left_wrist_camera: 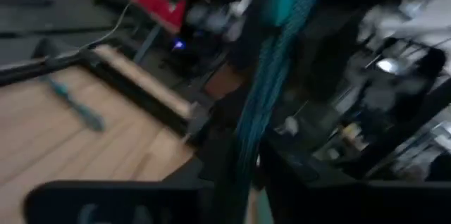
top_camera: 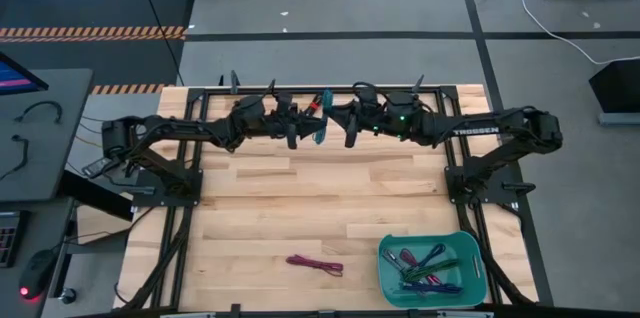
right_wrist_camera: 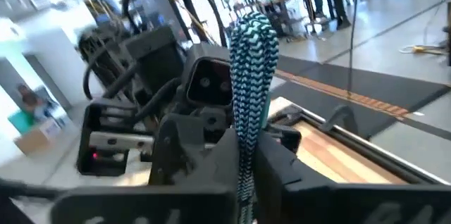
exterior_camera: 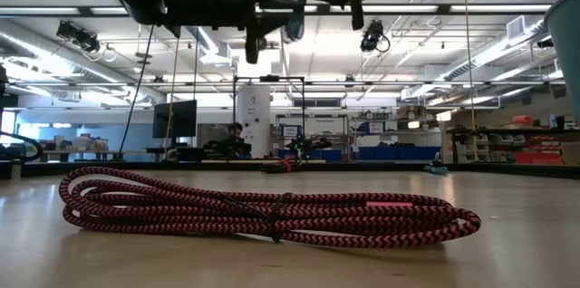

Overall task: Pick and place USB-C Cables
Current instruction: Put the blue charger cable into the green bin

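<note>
Magenta-black cable lies low and well apart from both claws, while the right gripper pinches the teal cable beside the left gripper, whose clamping I cannot tell; both tugging risks a drop short of the teal bin.

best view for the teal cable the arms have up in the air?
Right wrist view: the teal cable stands sharp between the right gripper jaws. Left wrist view shows it blurred, the high view as a small sliver between both arms, the low view barely.
</note>
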